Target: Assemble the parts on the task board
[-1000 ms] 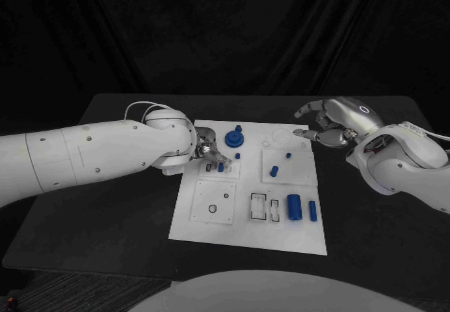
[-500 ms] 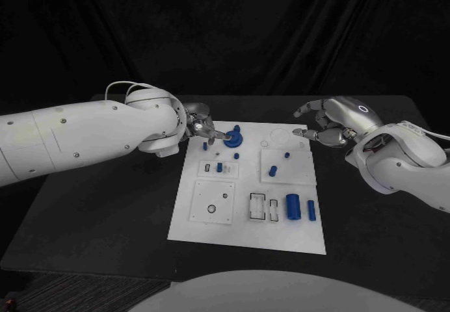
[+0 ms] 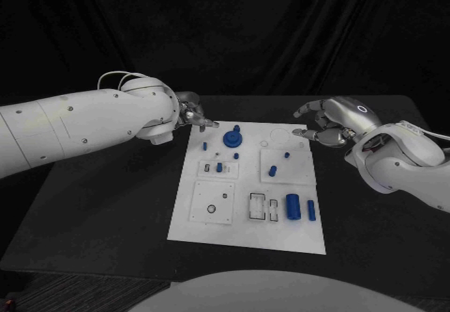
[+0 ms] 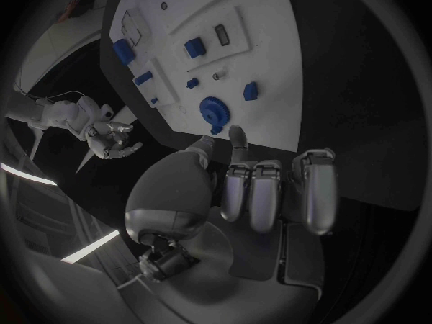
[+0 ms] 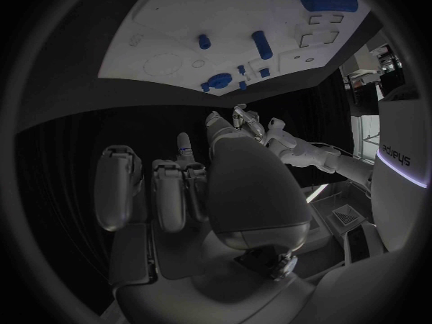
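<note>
The white task board (image 3: 246, 224) lies in the middle of the black table. Blue parts on it include a round toothed piece (image 3: 233, 138) at the far end, a small upright piece (image 3: 220, 167) in a slot plate, and a thick cylinder (image 3: 294, 207) lying beside a slim one (image 3: 312, 210). My left hand (image 3: 193, 117) hovers off the board's far left corner, fingers loosely apart and holding nothing. My right hand (image 3: 324, 127) hangs by the far right corner, loosely curled, also with nothing in it. The left wrist view shows the left hand (image 4: 256, 187) short of the toothed piece (image 4: 214, 111).
Square inset plates (image 3: 214, 202) and outlined rectangular slots (image 3: 258, 205) mark the board's near half. Small blue pegs (image 3: 274, 171) stand on its right-hand plate. Bare black table (image 3: 103, 214) lies on both sides of the board.
My left hand has moved away from the slot plate with the small upright piece and drawn back to the board's far left corner. The piece stays in its slot. The right hand has not moved.
</note>
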Controlling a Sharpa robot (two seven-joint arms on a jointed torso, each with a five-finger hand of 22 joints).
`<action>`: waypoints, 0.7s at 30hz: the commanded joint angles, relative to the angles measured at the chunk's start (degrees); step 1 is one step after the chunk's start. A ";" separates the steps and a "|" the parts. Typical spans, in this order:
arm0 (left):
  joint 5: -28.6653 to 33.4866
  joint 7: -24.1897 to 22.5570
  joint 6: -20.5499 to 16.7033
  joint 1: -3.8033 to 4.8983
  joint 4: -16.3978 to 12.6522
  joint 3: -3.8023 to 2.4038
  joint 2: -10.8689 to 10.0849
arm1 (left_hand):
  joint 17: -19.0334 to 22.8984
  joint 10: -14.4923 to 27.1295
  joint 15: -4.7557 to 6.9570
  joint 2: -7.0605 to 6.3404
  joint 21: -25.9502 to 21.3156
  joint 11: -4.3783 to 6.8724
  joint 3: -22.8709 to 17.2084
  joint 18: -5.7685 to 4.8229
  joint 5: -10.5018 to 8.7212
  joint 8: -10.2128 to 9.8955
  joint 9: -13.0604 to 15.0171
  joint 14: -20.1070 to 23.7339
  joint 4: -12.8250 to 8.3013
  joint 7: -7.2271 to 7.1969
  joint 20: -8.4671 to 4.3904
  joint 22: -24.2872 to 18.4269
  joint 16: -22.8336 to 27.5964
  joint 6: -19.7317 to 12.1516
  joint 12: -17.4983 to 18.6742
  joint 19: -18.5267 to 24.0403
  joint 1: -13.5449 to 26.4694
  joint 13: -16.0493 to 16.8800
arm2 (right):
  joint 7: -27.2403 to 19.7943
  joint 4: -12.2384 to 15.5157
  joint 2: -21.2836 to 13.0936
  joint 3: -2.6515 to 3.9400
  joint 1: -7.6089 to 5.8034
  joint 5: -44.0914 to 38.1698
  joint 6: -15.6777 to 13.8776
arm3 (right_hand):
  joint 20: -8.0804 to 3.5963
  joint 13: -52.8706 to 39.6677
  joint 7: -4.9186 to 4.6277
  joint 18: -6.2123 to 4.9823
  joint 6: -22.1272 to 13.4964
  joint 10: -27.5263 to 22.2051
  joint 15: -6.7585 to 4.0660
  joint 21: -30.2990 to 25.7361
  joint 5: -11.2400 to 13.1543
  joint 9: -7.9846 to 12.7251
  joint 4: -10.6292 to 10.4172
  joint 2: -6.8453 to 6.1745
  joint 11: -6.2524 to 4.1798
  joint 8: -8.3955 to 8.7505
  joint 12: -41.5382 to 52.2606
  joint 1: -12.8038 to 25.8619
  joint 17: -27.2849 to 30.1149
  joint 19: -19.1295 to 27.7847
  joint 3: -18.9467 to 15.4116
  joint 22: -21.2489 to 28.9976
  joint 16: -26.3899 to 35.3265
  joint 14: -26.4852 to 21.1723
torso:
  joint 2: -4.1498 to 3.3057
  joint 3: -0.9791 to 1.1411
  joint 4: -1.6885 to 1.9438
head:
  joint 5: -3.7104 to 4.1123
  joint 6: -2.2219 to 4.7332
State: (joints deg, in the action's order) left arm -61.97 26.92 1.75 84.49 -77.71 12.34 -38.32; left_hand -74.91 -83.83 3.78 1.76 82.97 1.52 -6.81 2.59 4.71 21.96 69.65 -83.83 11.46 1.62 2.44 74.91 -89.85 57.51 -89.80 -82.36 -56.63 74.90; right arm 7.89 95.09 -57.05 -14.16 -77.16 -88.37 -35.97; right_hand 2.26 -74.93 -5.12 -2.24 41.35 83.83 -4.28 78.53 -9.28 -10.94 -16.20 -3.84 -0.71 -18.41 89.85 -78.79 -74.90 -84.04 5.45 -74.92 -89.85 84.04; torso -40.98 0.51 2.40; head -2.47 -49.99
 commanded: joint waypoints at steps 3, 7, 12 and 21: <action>0.22 -0.03 3.27 -0.51 2.50 -0.05 0.92 | -15.09 -6.17 0.36 -0.09 -0.36 0.31 0.22 -0.02 0.34 0.30 0.23 -6.17 -0.06 0.10 -0.06 9.26 -0.15 -0.74 -0.20 0.06 -0.54 15.10 | 0.62 -0.03 -0.04 0.03 0.23 -0.18 0.67 | 0.28 -15.07 0.07 -0.45 0.45 6.17 0.45 -0.15 -0.34 0.13 -0.07 0.40 0.40 -0.04 0.15 -0.09 -14.86 -0.89 -0.29 -11.50 0.07 5.89 | 0.01 -0.03 -0.04 | -0.16 -0.01; 0.22 0.20 3.92 -1.01 3.80 -0.04 1.36 | -15.09 -6.17 0.31 -0.04 -0.49 0.26 0.39 0.02 0.25 0.30 0.38 -6.17 0.14 0.16 -0.04 9.19 -0.15 -0.99 -0.20 0.18 -0.44 15.10 | 0.59 -0.03 -0.07 0.03 0.26 -0.18 0.84 | 0.28 -15.07 0.07 -0.45 0.45 6.17 0.45 -0.15 -0.45 0.17 -0.06 0.46 0.40 -0.03 0.15 -0.12 -14.88 -0.89 -0.28 -11.50 0.06 5.90 | 0.02 -0.03 0.04 | -0.12 -0.01; 0.22 0.27 4.60 -1.66 5.36 -0.04 2.05 | -15.09 -6.17 0.27 -0.01 -0.53 0.21 0.56 0.02 0.13 0.34 0.52 -6.17 0.34 0.21 -0.01 9.19 -0.15 -1.14 -0.20 0.22 -0.33 15.10 | 0.55 0.00 -0.01 0.03 0.28 -0.18 0.99 | 0.28 -15.07 0.07 -0.45 0.47 6.17 0.44 -0.18 -0.61 0.22 -0.02 0.51 0.40 -0.01 0.15 -0.19 -14.84 -0.89 -0.26 -11.49 0.10 5.89 | 0.01 -0.05 -0.02 | -0.27 -0.01; 0.22 0.10 5.54 -2.61 6.05 -0.04 2.36 | -15.09 -6.17 0.14 0.10 -0.75 0.07 1.09 0.08 -0.43 0.40 0.88 -6.17 0.94 0.35 0.09 9.12 -0.15 -1.55 -0.20 0.43 0.00 15.10 | 0.59 0.29 -0.21 0.04 0.29 -0.18 1.07 | 0.28 -15.07 0.08 -0.46 0.49 6.17 0.44 -0.20 -0.75 0.26 0.00 0.55 0.39 0.00 0.15 -0.24 -14.83 -0.89 -0.24 -11.49 0.10 5.89 | 0.00 -0.02 0.02 | -0.35 -0.01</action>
State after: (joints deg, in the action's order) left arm -61.96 27.34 5.94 82.03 -71.65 12.35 -36.08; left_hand -74.91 -83.83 3.78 1.76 82.42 1.52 -5.94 2.60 4.49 21.96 70.46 -83.83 12.33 1.94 2.45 74.91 -89.85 56.19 -89.80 -82.36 -56.63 74.90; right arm 7.86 95.17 -57.16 -14.16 -77.00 -88.36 -35.21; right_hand 2.26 -74.92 -5.12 -2.24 41.35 83.83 -4.28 78.54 -9.94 -10.78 -16.20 -3.84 -0.71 -18.40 89.85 -78.79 -74.90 -84.04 5.45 -74.91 -89.85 84.04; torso -40.97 0.47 2.40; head -2.77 -49.99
